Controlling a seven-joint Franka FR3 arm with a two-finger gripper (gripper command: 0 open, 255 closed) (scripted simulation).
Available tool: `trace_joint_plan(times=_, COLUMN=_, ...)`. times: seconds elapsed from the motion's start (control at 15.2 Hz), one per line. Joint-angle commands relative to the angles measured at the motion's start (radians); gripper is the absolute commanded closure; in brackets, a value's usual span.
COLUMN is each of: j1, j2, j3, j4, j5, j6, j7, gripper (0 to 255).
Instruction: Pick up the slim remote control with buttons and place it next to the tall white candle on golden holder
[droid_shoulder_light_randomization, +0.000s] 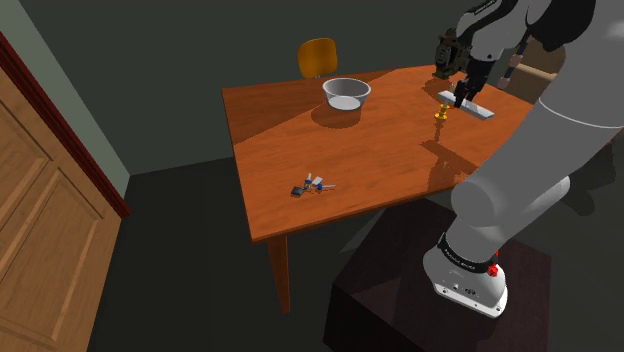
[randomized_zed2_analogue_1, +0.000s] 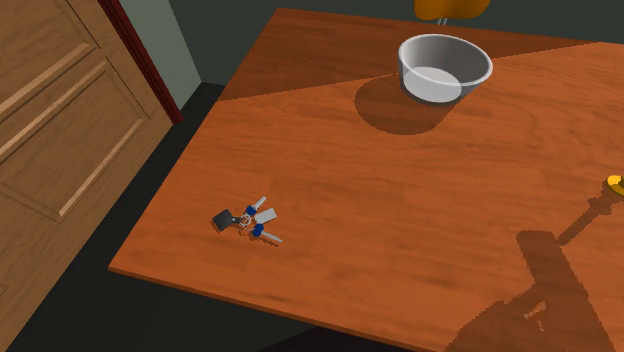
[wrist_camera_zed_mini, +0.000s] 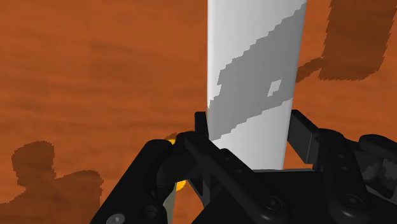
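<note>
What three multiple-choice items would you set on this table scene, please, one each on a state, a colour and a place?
1. The bowl is:
A. upright, open side up
B. upside down
C. lying on its side

2. The chair behind the table is:
A. blue
B. orange
C. green

3. The gripper is:
A. above the bowl
B. above the chair
C. above the grey remote, by the golden holder

Answers:
1. A, since the bowl's hollow inside shows from above in both exterior views.
2. B, since the chair's back shows orange past the table's far edge.
3. C, since the shoulder view shows the gripper over the grey remote, with the golden holder just beside it.
</note>
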Motion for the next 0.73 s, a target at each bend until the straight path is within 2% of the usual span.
trace_joint_plan(times=0.0, j1=-0.001, j2=0.012, j3=-0.002, j4=-0.017, j5=0.008, j6=0.027, j7=-0.006, gripper=255)
trace_joint_plan(times=0.66, j1=-0.007, j2=0.082, j3=-0.006, j4=-0.091, j5=0.060, j6=0.157, j7=-0.043, gripper=255)
